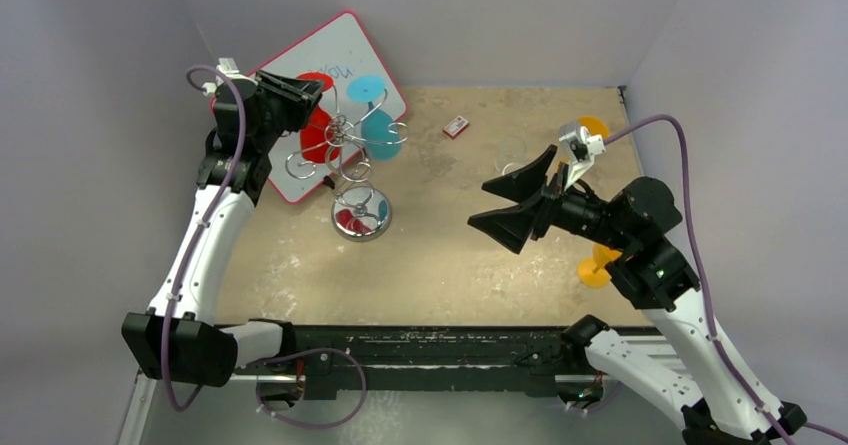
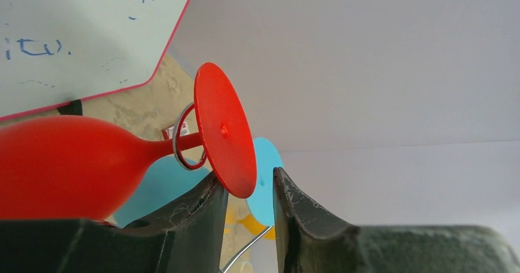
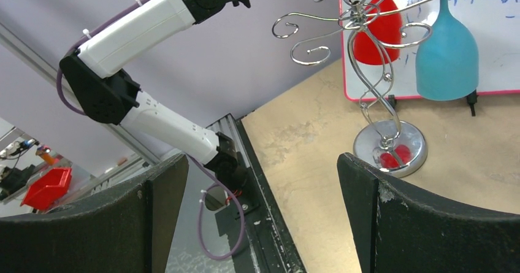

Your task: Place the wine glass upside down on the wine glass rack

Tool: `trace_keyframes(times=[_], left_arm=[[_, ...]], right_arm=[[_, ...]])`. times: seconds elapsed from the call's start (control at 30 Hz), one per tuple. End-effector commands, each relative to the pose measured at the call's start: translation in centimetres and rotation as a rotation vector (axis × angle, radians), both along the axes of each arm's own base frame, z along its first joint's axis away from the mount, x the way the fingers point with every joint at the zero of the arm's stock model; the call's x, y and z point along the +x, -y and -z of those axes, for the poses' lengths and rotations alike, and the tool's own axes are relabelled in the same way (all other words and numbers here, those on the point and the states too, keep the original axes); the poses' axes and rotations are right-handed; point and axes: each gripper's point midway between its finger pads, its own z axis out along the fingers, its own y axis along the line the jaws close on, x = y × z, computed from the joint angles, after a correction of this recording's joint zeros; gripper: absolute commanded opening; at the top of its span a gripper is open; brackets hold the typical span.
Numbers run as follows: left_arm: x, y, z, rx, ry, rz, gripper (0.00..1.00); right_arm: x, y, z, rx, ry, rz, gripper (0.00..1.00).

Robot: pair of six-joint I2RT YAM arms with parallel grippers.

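Red wine glass (image 2: 67,165) hangs upside down on wine glass rack (image 1: 361,227), stem thru wire ring. L gripper (image 2: 246,181): jaws parted, edge of glass foot betw. them, no clamp seen. R gripper (image 1: 482,205): jaws wide apart, empty, over mid-table. Blue glass (image 1: 380,130) hangs beside red.

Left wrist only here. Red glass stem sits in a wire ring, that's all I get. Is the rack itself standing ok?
Observer: Yes. The wine glass rack stands upright on its round base, and the red glass hangs from it bowl down.
Operator: Right arm in the way?
Observer: No. The right hand is wide open, empty, off to the rack's right.
Operator: Free slots?
Observer: At least three scroll arms show with nothing hanging on them.
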Motion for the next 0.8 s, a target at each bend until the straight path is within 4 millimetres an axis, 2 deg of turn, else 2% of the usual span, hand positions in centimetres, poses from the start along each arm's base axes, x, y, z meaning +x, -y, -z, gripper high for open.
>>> trace_keyframes(times=[0.0,0.2,0.33,0.43,0.6,0.67,0.77], left_arm=[[-1.0,-1.0,-1.9,0.045,0.049,-0.032,0.33],[-1.7,-1.8,-1.7,0.114,0.021,-0.057,0.37],[-2.4,-2.5,-1.5,0.156,0.004,-0.078,0.44],[-3.0,-3.0,-2.1,0.22,0.0,-0.085,0.53],[-4.1,-4.6,-3.4,0.346,-0.011,-0.127,0.58],[-4.6,-4.9,-4.1,0.38,-0.006,-0.133,0.66],[-5.4,-5.2,-4.8,0.446,-0.001,-0.121,0.71]], right_arm=[[0.5,0.5,-1.7,0.025,0.04,0.048,0.94],[1.6,0.7,-0.2,-0.015,-0.01,0.101,0.93],[2.7,1.1,0.9,-0.038,-0.042,0.162,0.92],[3.8,1.6,2.2,-0.082,-0.078,0.227,0.92],[5.3,2.2,4.1,-0.165,-0.146,0.299,0.91],[6.1,2.5,5.1,-0.198,-0.173,0.336,0.91],[7.7,3.2,7.0,-0.273,-0.241,0.422,0.88]])
